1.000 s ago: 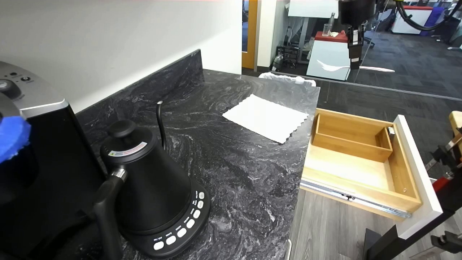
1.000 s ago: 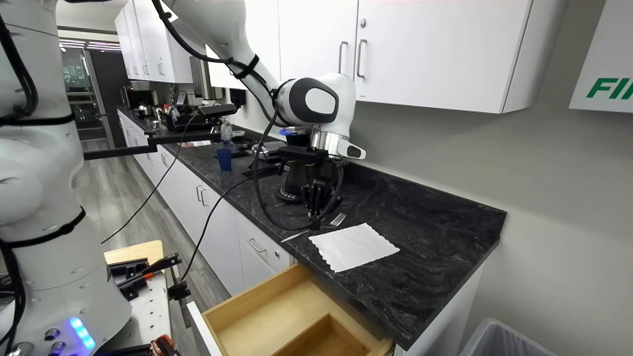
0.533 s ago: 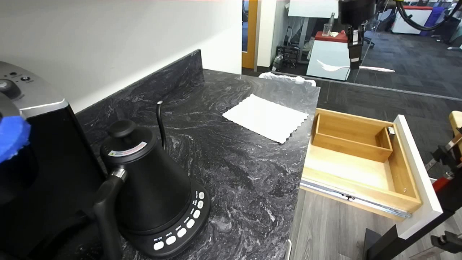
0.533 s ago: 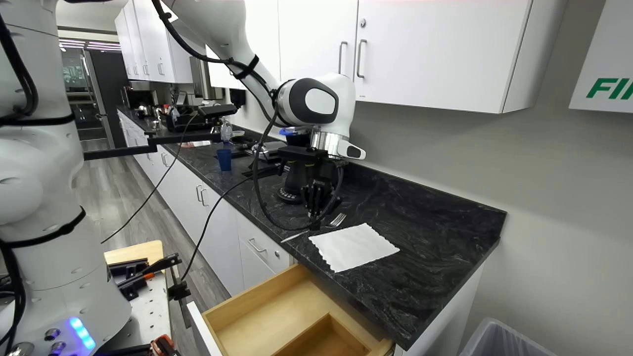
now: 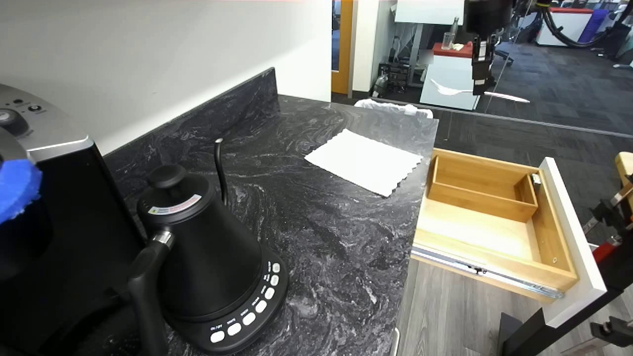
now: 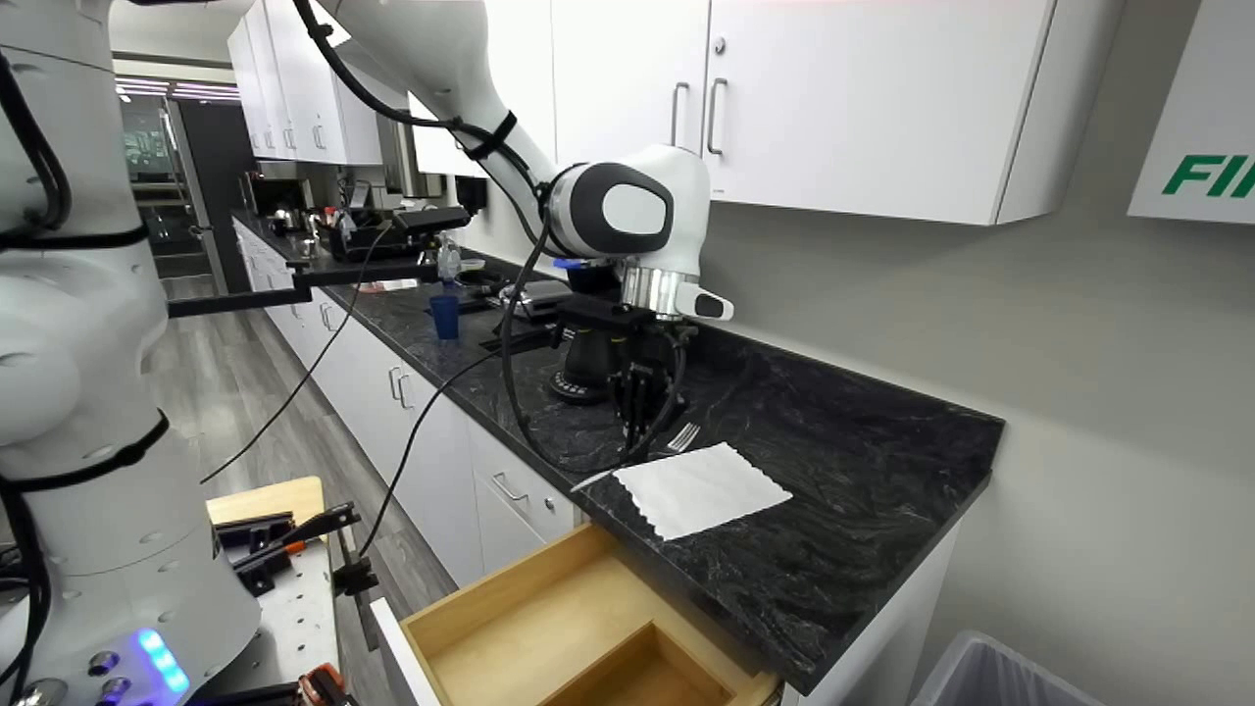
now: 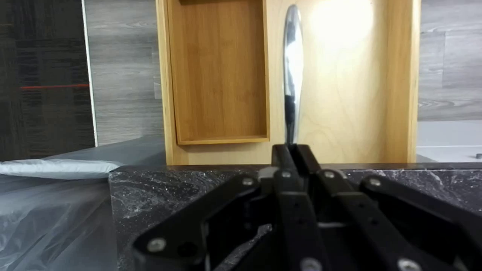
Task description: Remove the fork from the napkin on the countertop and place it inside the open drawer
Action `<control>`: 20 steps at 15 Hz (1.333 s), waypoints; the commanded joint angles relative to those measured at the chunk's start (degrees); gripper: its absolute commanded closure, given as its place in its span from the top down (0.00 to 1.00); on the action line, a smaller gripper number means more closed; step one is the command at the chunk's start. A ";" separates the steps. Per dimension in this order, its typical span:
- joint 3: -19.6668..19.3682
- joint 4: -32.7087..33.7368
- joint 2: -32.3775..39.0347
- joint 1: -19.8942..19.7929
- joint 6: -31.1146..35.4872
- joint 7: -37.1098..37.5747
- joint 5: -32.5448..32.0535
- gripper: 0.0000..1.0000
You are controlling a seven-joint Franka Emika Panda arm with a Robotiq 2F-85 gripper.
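Observation:
My gripper [image 7: 290, 146] is shut on the fork, gripping it near its middle and holding it in the air. The fork's silver handle [image 7: 293, 67] points away from the fingers in the wrist view, in line with the drawer; its tines are hidden there. In both exterior views the gripper [image 5: 480, 92] [image 6: 635, 453] has tines on one side and handle [image 5: 509, 97] [image 6: 590, 480] on the other. The white napkin [image 5: 366, 160] [image 6: 701, 490] lies bare on the dark countertop [image 5: 336, 237] [image 6: 843, 510]. The tan drawer [image 5: 474, 227] [image 6: 520, 628] is open beside it.
A wooden divider box [image 5: 482, 198] [image 7: 222, 75] takes up one side of the drawer. A black kettle [image 5: 207, 257] and a coffee machine [image 5: 59, 198] stand on the counter. White wall cabinets [image 6: 863, 108] hang above. A lined bin [image 6: 990, 677] stands past the counter's end.
Over the last half second the gripper has shifted slightly, left in an exterior view and right in an exterior view. The fork has turned a little with it. Before that nothing visibly moved.

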 commanded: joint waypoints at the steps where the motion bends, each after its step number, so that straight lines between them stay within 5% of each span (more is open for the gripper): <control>1: -1.12 -6.28 -3.00 -2.04 7.72 -0.31 -0.14 0.05; 11: -4.77 -15.48 0.73 -6.58 24.17 -6.18 0.47 0.05; 20: -4.03 -11.80 9.25 -8.01 28.20 -8.60 1.47 0.05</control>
